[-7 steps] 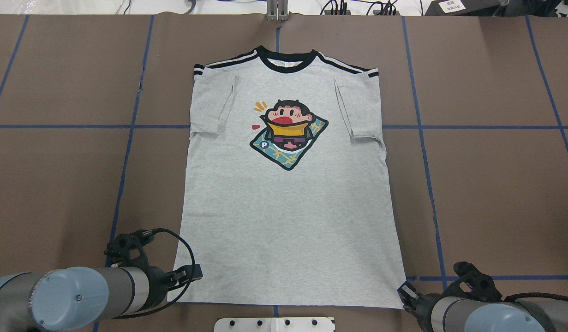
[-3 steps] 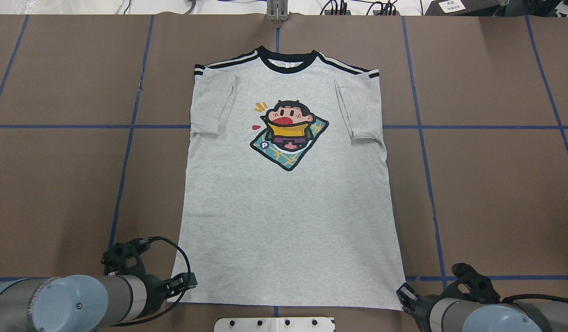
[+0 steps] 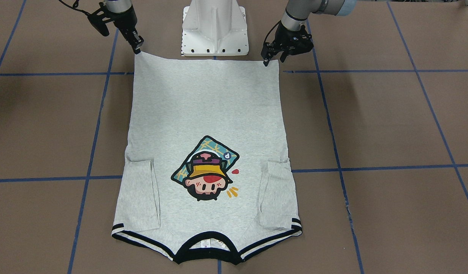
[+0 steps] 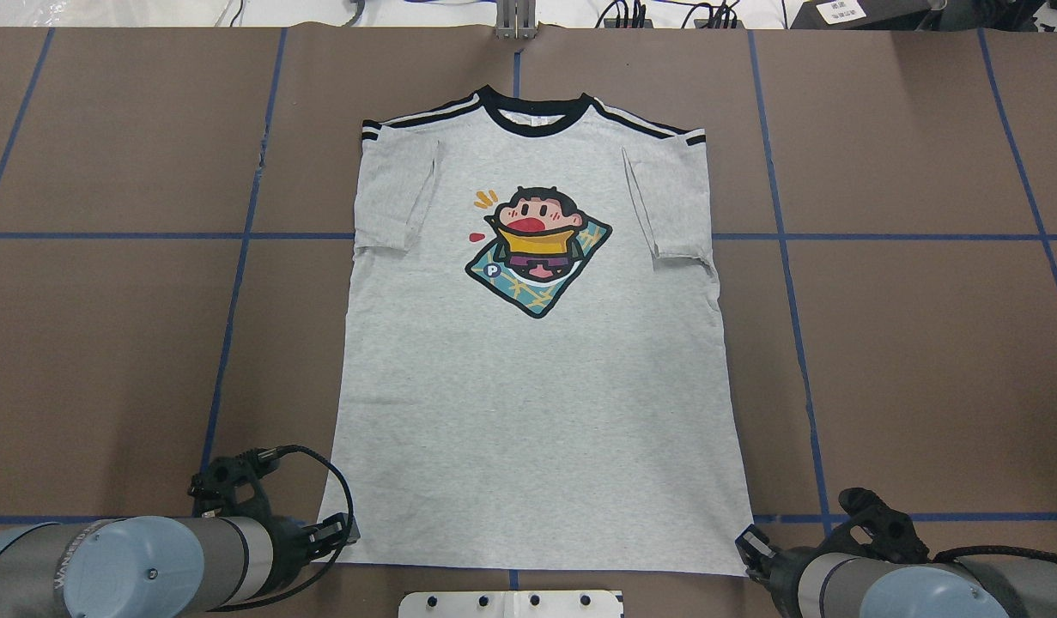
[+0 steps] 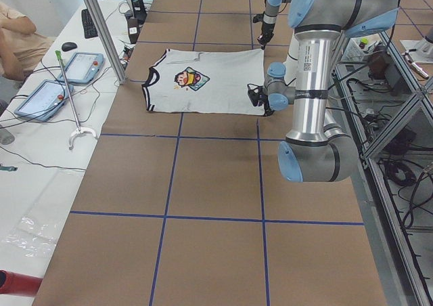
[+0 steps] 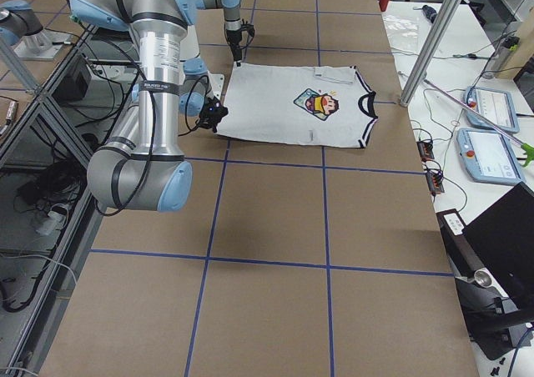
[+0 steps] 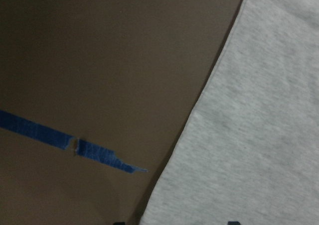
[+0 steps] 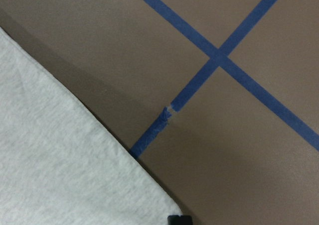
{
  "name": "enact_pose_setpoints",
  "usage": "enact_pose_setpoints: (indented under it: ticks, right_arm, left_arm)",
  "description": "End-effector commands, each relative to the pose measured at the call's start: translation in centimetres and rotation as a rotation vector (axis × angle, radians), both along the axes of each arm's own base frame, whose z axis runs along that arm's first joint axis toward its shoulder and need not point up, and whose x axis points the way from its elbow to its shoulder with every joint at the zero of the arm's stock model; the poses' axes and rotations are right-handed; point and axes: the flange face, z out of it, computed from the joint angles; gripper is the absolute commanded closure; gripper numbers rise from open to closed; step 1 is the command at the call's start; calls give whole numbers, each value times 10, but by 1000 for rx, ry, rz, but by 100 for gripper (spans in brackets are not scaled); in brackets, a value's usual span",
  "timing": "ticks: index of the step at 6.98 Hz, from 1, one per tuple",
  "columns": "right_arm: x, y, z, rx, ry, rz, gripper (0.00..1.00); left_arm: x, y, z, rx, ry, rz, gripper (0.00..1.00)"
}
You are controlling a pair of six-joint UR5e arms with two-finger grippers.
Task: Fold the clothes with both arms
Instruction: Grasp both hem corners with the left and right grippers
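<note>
The left jaws look released. In the left wrist view, two dark tips peek in at the bottom edge, wide apart, with the side edge of the grey cloth running down between them. The right jaws are shut on the hem corner: the right wrist view shows only one dark tip at the bottom edge, and the front view shows the tips together.

Both wrist views show just a bit of cloth, brown tabletop point(image 4: 923, 343) and blue tape point(image 4: 236, 236). In the overhead view, the left arm point(image 4: 133, 566) and right arm point(image 4: 906, 592) are cut off by the bottom edge.

You can see the T-shirt point(image 4: 537, 386) lying flat in the middle of the tabletop, picture side up. In the overhead view its long way runs from 12 o'clock to 6 o'clock. The black collar point(image 4: 537, 116) is at 12, far from the robot. The bottom hem point(image 4: 537, 566) is at 6, near the white pedestal point(image 3: 214, 26). Both sleeves point(image 4: 391, 197) are folded in on the front, on each side of the cartoon print point(image 4: 537, 249).

The left jaws sit at the hem corner at 7 o'clock, and the right jaws at the hem corner at 5 o'clock.
</note>
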Motion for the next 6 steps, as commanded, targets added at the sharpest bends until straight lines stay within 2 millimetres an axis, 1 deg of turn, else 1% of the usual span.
enact_pose_setpoints:
  ticks: [1,2,4,5,6]
  right_arm:
    - [2,-5,-3,0,-7,11,100]
    - [5,-10,-7,0,-16,23,100]
    - [5,-10,-8,1,-18,25,100]
    - [9,-12,-13,1,-29,28,100]
    - [17,-11,-24,0,-53,27,100]
  left_arm:
    - [-1,0,2,-11,-5,-8,96]
    - [-1,1,0,-12,-5,-5,100]
    - [-2,2,-6,-20,3,-4,100]
    - [-12,3,-22,-18,38,-2,100]
    - [-26,7,-42,-28,82,16,100]
